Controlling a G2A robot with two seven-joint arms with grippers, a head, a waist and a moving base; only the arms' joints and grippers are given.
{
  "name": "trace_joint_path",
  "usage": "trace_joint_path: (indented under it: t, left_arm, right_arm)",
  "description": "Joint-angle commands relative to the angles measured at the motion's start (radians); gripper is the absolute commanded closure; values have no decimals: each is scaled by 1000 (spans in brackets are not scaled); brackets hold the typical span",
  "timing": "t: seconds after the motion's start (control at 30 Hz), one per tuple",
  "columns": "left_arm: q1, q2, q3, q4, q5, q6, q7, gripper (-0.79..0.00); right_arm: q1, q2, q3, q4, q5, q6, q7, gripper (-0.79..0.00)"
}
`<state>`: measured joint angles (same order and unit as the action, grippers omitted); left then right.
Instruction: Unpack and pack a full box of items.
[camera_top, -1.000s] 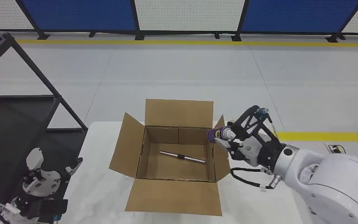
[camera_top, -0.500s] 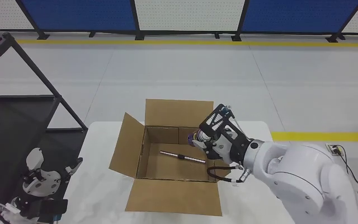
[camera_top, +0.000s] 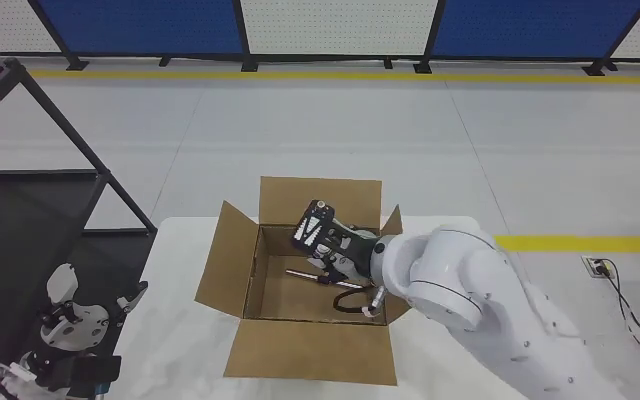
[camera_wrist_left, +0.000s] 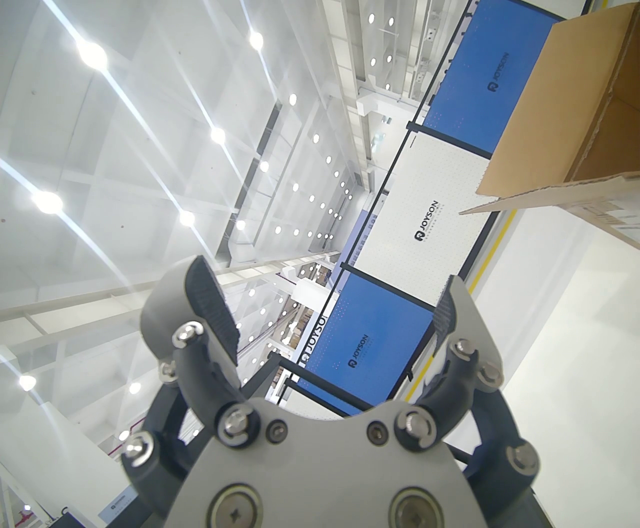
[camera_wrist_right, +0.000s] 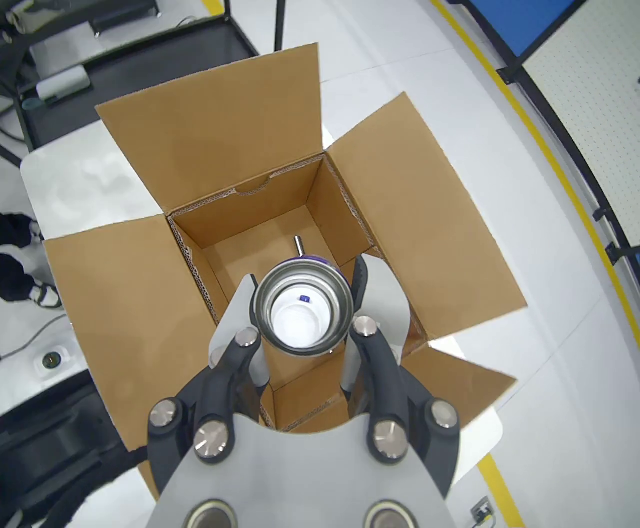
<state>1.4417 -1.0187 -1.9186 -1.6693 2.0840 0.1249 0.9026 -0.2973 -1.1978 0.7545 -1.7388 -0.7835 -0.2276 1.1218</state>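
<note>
Two items matter here: a purple can (camera_wrist_right: 302, 320) clamped between the fingers of the right gripper (camera_wrist_right: 304, 282), recessed end facing the wrist and long axis pointing down into the open cardboard box (camera_top: 320, 200), and a slim metal rod (camera_top: 305, 275) lying flat on the box floor. The can hangs over the interior, and the rod's tip shows just past it. The rod's long axis runs across the box's width. Judgement: the set-down wants bare floor beside the rod, not on it. The left gripper (camera_wrist_left: 330, 305) sits well apart by the table (camera_top: 180, 340) edge, fingers spread, empty, aimed at the ceiling.
</note>
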Motion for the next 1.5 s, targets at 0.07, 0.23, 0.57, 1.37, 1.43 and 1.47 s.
trace_joint_path:
  t: [0.07,0.23,0.57,1.37,1.43,1.47]
  left_arm:
    - [0,0,0,0,0,0,0,-785]
    - [0,0,0,0,0,0,0,-785]
    - [0,0,0,0,0,0,0,-785]
    - [0,0,0,0,0,0,0,-785]
    - [0,0,0,0,0,0,0,-785]
    - [0,0,0,0,0,0,0,-785]
  right_arm:
    - [108,-61,-140,203,69,-83,-54,0]
    - [172,-128,-243,379,130,-109,-96,0]
    - [189,-231,-358,601,158,-40,-136,0]
    - [166,-287,-418,696,56,-15,-200,0]
    - [156,-293,-427,729,24,-70,-260,0]
    - [152,-297,-428,745,12,-73,-276,0]
